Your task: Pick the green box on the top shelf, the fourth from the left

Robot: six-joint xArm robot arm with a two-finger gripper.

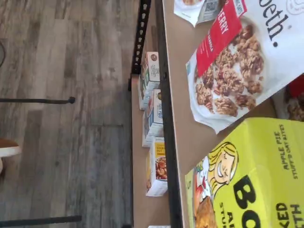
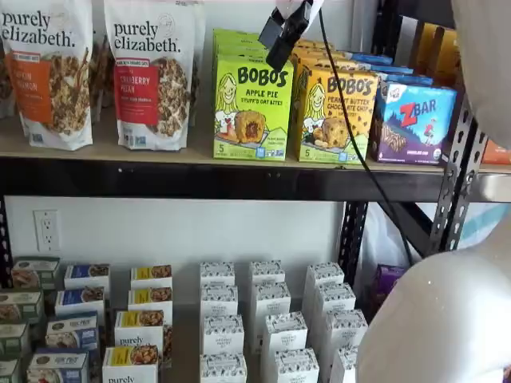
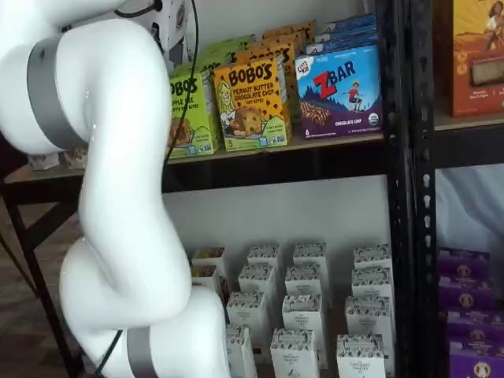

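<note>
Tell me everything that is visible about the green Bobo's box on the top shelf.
The green box is lime-green cardboard reading "BOBO'S Apple Pie Stuff'd Oat Bites", with a cartoon blonde girl and an oat bite picture. It stands upright at the front edge of the top shelf, more green boxes behind it, the yellow-orange Bobo's box close beside. Nothing grips it.

Setting: mock retail shelving, shop-style display set up indoors for a robot. Evidence: the top shelf, a tan board on black perforated uprights, carries boxed snacks in facing rows, e.g. the green box, orange Bobo's box, blue Zbar box, granola bags. Lower shelf holds ranks of small white cartons. White robot arm stands in front. Grey wood-plank floor; wall outlet.
</note>
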